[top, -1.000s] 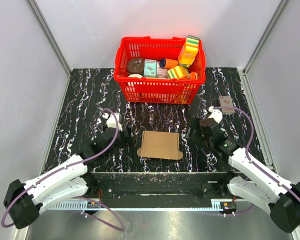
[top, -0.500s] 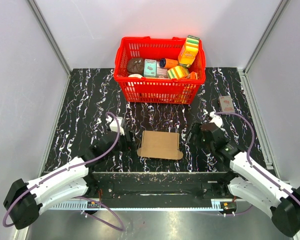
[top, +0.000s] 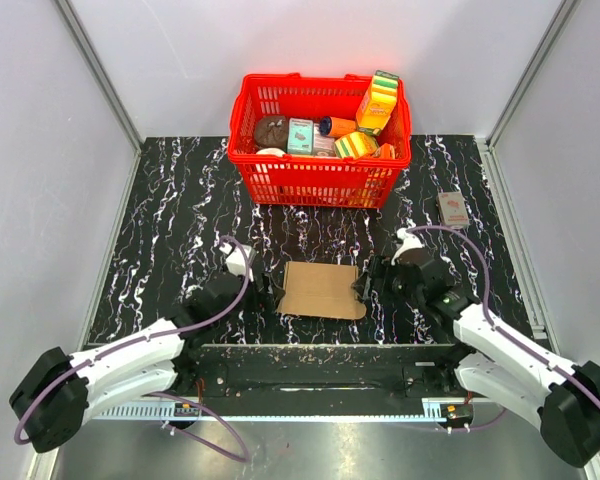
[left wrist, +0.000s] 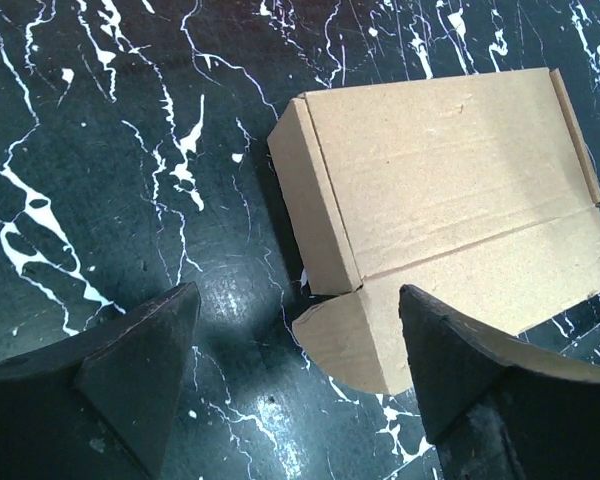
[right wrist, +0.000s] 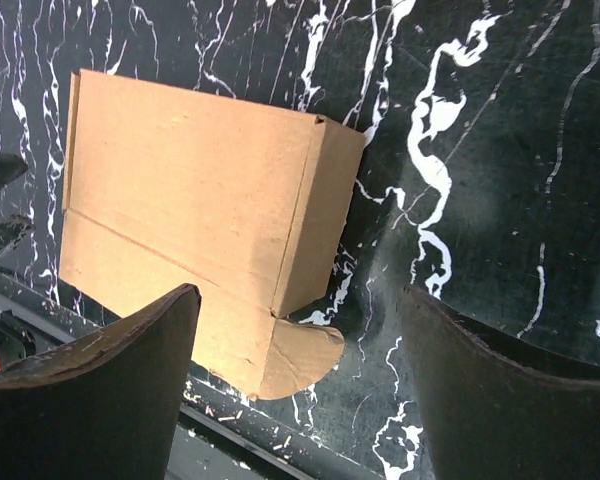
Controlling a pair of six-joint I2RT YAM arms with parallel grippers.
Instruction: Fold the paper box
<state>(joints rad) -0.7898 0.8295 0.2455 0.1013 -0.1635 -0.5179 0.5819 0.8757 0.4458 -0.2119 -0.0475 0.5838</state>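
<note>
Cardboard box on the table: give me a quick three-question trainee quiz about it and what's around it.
1. True or false: the cardboard box lies on the table between the two grippers.
2. Where is the red basket? A) on the far side of the box B) held by a gripper C) on top of the box
3. Fill in: the left gripper and the right gripper are both ___ (open or shut).
Key: 1 true; 2 A; 3 open.

Left gripper [top: 261, 287] and right gripper [top: 366, 284] low, facing inward toward each other, both jaws spread wide.
</note>
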